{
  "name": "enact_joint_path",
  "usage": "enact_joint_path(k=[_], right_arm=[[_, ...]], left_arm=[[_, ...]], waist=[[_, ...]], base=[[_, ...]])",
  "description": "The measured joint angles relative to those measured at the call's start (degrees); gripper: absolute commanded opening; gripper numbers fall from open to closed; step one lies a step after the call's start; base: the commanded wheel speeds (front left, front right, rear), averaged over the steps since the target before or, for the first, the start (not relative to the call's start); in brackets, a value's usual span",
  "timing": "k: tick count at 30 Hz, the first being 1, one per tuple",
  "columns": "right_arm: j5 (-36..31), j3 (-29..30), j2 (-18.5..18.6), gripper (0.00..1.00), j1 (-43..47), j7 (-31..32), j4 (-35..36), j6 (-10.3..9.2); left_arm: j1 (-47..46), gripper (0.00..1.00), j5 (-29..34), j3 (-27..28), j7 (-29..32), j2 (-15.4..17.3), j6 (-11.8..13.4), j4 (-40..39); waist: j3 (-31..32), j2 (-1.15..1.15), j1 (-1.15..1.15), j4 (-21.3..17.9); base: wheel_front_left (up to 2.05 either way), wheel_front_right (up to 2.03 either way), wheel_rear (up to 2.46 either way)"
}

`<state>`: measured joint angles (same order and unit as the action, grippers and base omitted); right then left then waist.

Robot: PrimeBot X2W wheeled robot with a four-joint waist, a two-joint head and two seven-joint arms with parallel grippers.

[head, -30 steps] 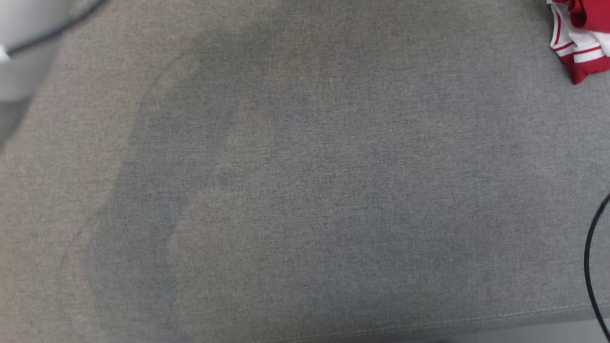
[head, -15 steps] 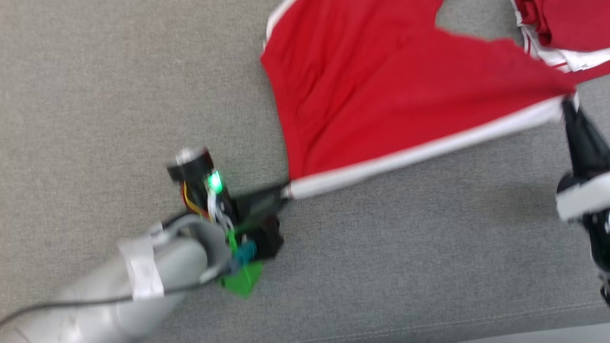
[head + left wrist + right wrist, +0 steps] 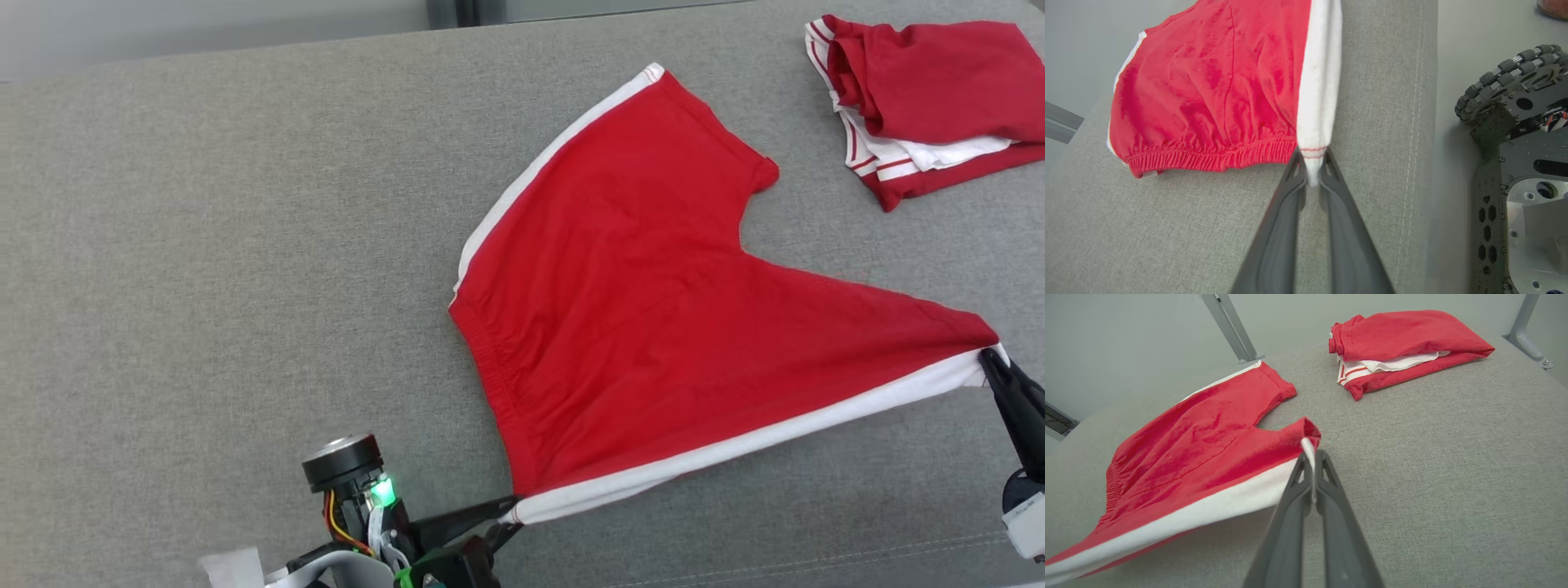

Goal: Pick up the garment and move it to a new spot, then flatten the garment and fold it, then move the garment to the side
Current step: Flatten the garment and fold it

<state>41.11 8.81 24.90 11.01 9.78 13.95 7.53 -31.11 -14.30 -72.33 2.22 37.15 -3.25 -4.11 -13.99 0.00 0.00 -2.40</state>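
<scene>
Garment [image 3: 637, 327]: red shorts with a white side stripe [image 3: 1318, 81] are lying spread on the grey upholstered surface [image 3: 204, 245], right of its middle in the head view, with the near edge being stretched between the two grippers
Left gripper [image 3: 1312, 165]: its two dark fingers are pressing together on the waistband corner of the Garment, pinching the end of the white side stripe where red stitching is crossing it
Left arm pose: the wrist is sitting low at the bottom of the head view with a green light glowing on it, and the fingers are pointing along the surface towards the robot's right
Right gripper [image 3: 1312, 457]: its fingers are clamping tight on the leg-hem corner of the Garment, with a thin fold of white and red cloth showing between the tips
Right arm pose: the fingers are reaching in from the lower right edge of the head view, pointing up and slightly left, and are holding that corner just clear of the surface
Waistband [image 3: 1208, 157]: the gathered elastic edge is resting on the surface beside the left fingers
Folded pile [image 3: 931, 90]: more red and white clothing is sitting at the far right of the surface, well apart from the Garment
Roller wheel [image 3: 1506, 77]: it is standing on the floor beside the stitched edge of the surface in the left wrist view
</scene>
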Motion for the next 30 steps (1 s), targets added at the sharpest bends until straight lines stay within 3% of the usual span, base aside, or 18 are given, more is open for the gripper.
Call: enact_joint_path(k=[6, 13, 19, 24, 30], right_arm=[[-2.19, 3.52, -3.53, 0.0, -4.28, 10.17, 1.18, -0.04], [-3.09, 3.25, -4.39, 0.0, -19.34, 17.92, -4.47, -0.04], [-3.13, 1.91, -3.12, 0.0, -32.71, 21.78, -11.78, -0.05], [-4.1, 0.02, -1.93, 0.0, -44.23, 23.93, -18.46, -0.05], [-5.93, -2.88, -1.65, 0.0, -52.7, 24.51, -24.81, -0.05]], left_arm=[[-1.62, 0.0, -7.5, 1.2, 3.25, -0.49, -2.46, -4.15], [-10.62, 0.0, -14.79, 2.46, 2.91, -4.36, -3.97, 1.57], [-18.52, 0.0, -19.29, 1.49, 1.65, -6.04, -4.08, 7.05], [-24.61, 0.0, -27.24, 0.2, 0.64, -7.79, -4.15, 10.45], [-27.8, 0.0, -31.54, -0.65, 0.49, -8.68, -4.15, 13.25]], waist=[[-0.31, 0.0, 0.0, 2.16], [-3.08, 0.0, 0.0, 4.47], [-6.09, 0.0, 0.0, 6.52], [-9.59, 0.0, 0.0, 8.6], [-13.08, 0.0, 0.0, 10.6]], base=[[0.0, 0.0, 0.0], [0.0, 0.0, 0.0], [0.0, 0.0, 0.0], [0.0, 0.0, 0.0], [0.0, 0.0, 0.0]])
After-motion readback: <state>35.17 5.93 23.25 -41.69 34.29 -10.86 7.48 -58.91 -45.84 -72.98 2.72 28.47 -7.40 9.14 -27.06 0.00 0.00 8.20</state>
